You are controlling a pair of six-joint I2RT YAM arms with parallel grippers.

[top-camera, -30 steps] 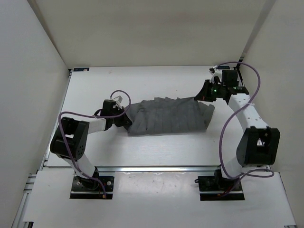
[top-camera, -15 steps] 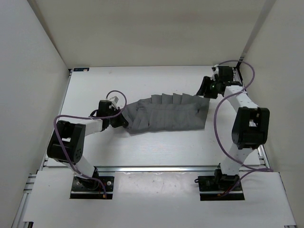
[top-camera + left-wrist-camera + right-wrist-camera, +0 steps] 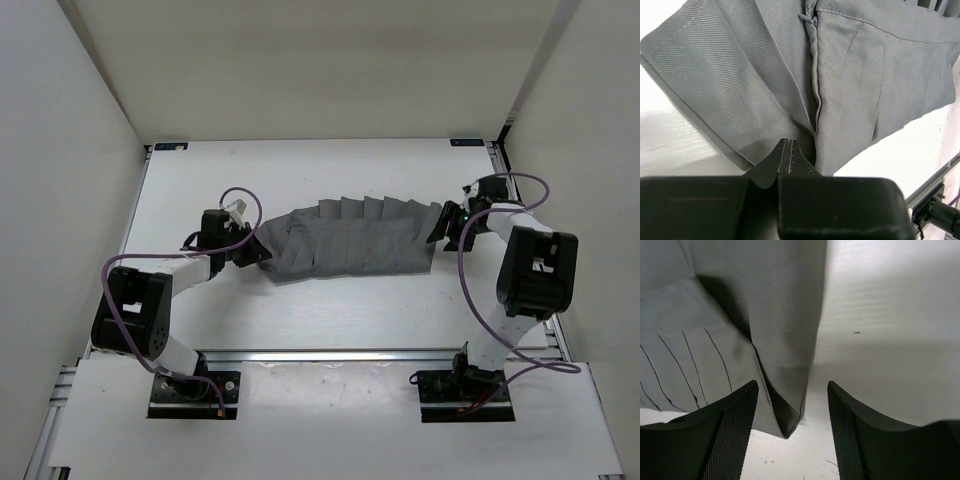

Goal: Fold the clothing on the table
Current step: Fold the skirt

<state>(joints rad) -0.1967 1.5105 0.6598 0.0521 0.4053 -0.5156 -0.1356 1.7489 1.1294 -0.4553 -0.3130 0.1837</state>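
Item: skirt (image 3: 350, 245) on desk (image 3: 300, 170), seemingly one fold done, more left. My left claw (image 3: 788, 150) pinches it; right claw (image 3: 792, 387) agape, empty.

Free room: the table (image 3: 330, 165) shows bare white in a broad band along its far edge and a narrower band along its near edge.
Obstacles: the clothing (image 3: 350, 242), stretched left to right across the middle; left gripper (image 3: 262, 254), clamped on its left end; right gripper (image 3: 440, 224), jaws parted, at its right end; walls (image 3: 80, 160) flanking the left, right and far edges.
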